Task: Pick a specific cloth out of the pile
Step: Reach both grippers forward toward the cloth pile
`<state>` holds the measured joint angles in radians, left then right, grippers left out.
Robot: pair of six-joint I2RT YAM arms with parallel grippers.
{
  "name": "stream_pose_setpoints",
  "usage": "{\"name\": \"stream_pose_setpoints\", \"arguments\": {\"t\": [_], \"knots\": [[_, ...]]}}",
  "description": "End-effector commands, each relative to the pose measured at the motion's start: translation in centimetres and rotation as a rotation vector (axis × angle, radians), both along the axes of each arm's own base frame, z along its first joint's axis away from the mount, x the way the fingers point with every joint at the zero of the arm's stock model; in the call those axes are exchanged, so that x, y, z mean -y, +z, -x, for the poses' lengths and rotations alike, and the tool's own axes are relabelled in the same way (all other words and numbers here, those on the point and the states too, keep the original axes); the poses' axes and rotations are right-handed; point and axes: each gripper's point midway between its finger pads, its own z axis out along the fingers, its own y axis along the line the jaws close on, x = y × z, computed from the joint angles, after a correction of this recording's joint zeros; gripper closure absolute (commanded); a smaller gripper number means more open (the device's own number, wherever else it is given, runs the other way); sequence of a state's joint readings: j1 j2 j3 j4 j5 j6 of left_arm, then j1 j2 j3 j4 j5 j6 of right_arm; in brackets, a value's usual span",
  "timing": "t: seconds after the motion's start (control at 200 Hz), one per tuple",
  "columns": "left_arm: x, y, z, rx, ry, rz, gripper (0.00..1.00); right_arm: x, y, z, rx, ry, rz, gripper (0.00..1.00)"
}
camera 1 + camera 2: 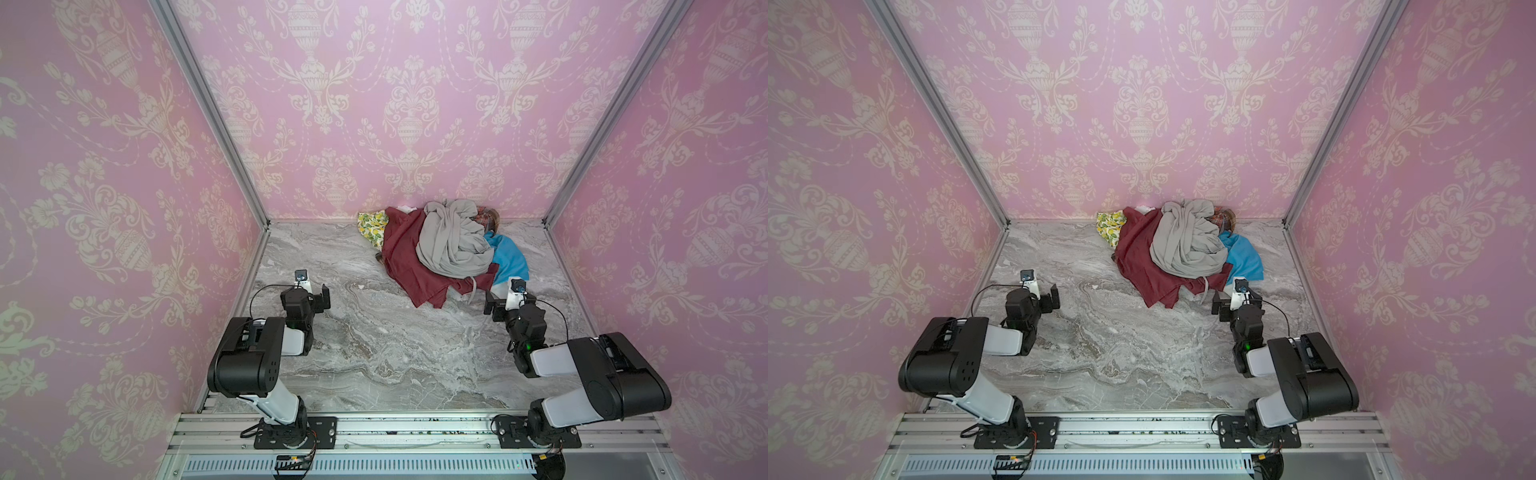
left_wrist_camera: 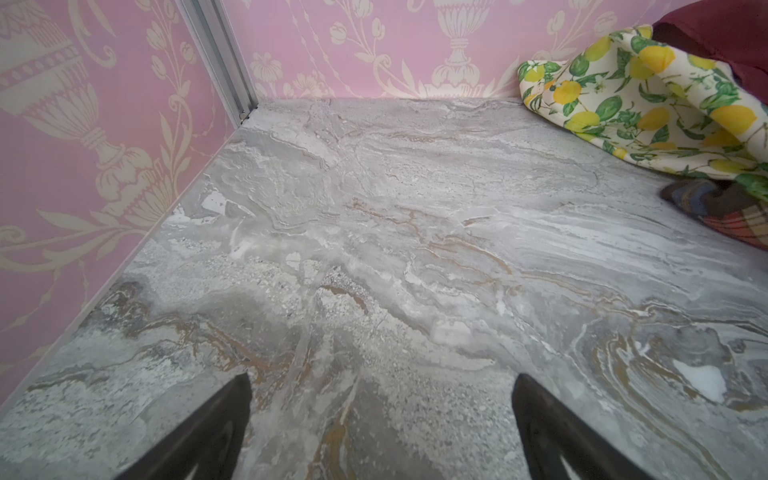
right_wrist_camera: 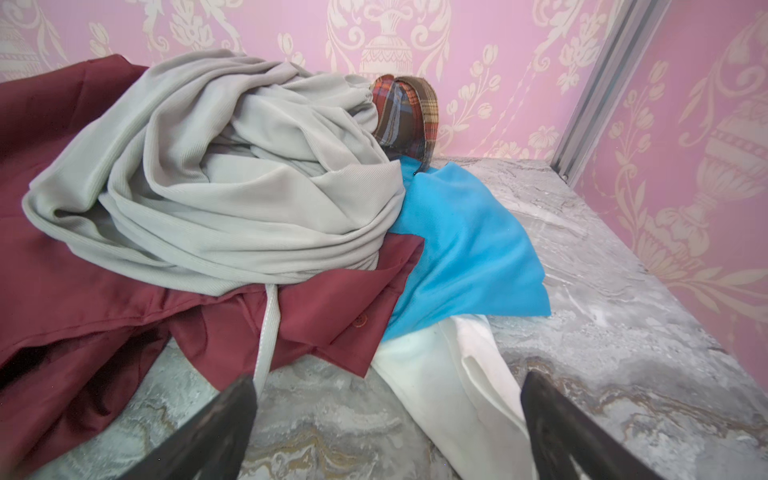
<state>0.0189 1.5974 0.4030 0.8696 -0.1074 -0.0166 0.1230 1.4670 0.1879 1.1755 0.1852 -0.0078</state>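
White cloth (image 3: 449, 395) pokes from under the pile (image 3: 216, 178); reach stage, I judge: my empty, wide-open right gripper (image 3: 388, 376) must pinch it next.

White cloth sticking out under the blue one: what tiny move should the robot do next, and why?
Probably ease the right gripper forward and down onto the white cloth: its jaws are open, and that loose end lies uncovered in front.
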Motion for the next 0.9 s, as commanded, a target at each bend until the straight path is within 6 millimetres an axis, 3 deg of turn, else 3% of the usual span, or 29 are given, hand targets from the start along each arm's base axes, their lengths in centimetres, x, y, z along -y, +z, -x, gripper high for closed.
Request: {"name": "stream_pose_setpoints", "arguments": {"t": [0.0,0.12,0.215,0.24,0.25,0.295,0.49,0.71,0.896], "knots": [[-0.2,1.6,-0.7,-0.05,0.009,0.019,0.01,0.5,1.6,0.1,0.055,-0.045,0.036,0.0],[-0.5,4.0,-1.5,-0.11,0.049,0.05,0.01,0.2,2.1,0.1,0.03,-0.078,0.076,0.0],[0.7,6.6,-2.1,-0.101,0.025,0.111,0.01,0.0,2.3,-0.2,-0.022,-0.099,0.084,0.0],[1.0,6.5,-1.9,-0.115,0.022,0.119,0.01,0.2,2.3,-0.2,-0.035,-0.112,0.078,0.0],[1.2,7.7,-2.4,-0.092,0.017,0.125,0.01,0.3,2.4,-0.3,-0.038,-0.118,0.075,0.0],[1.9,9.2,-2.6,-0.086,-0.004,0.139,0.01,0.3,2.6,-0.3,-0.049,-0.127,0.073,0.0],[5.0,14.9,-3.2,-0.087,-0.081,0.237,0.01,1.6,6.7,0.2,-0.034,-0.218,0.031,0.0],[11.9,20.3,-1.7,-0.08,-0.303,0.23,0.01,2.5,13.0,1.3,-0.062,-0.274,0.0,0.0],[18.9,20.3,0.8,-0.134,-0.548,0.177,0.01,2.2,15.5,1.4,-0.163,-0.244,-0.057,0.03]]}}
